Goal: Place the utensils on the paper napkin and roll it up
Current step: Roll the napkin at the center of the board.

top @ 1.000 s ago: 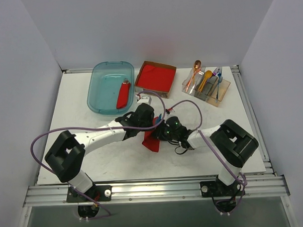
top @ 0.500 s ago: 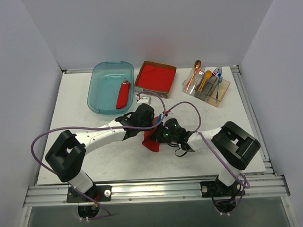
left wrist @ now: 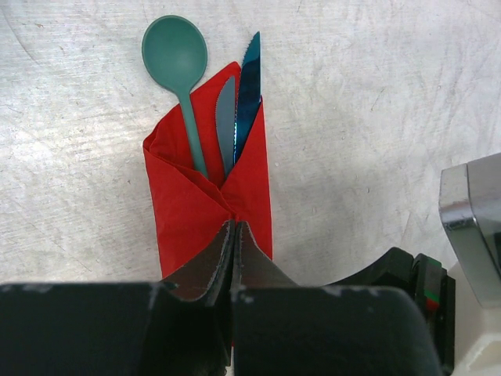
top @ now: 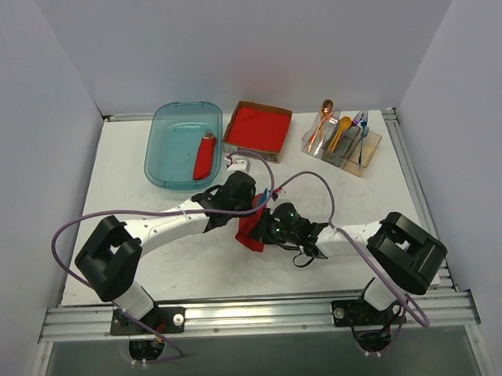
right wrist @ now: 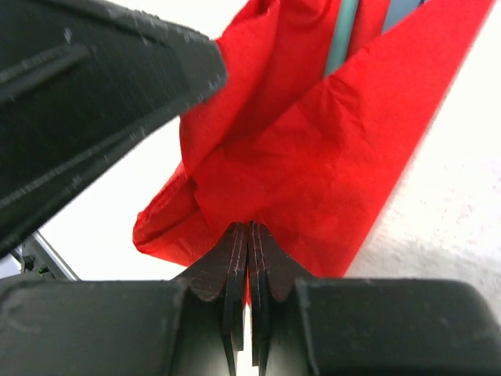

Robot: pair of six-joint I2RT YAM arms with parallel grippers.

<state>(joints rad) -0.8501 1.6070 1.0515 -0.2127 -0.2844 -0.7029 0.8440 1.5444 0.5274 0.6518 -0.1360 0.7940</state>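
Note:
The paper napkin [left wrist: 196,211] lies folded into a narrow red wrap around the utensils. A teal spoon [left wrist: 175,59] and a blue serrated knife [left wrist: 249,86] stick out of its far end. My left gripper [left wrist: 233,227] is shut where the two folded flaps meet, and red paper shows between its jaws. The right gripper [right wrist: 249,227] is shut on the napkin's [right wrist: 313,172] near edge, pinching a fold. From above, both grippers, left [top: 253,208] and right [top: 264,230], meet over the napkin [top: 251,234] at mid-table and hide most of it.
A teal bin [top: 169,162] at back left holds a red roll [top: 204,157]. Beside it stands a cardboard box of red napkins [top: 258,128]. A clear organizer [top: 369,155] with spare cutlery, including an orange spoon [top: 321,119], sits at back right. Purple cables loop over both arms.
The right gripper has closed onto the napkin and moved slightly toward the near side, its elbow swinging out to the right. The left arm has stayed in place.

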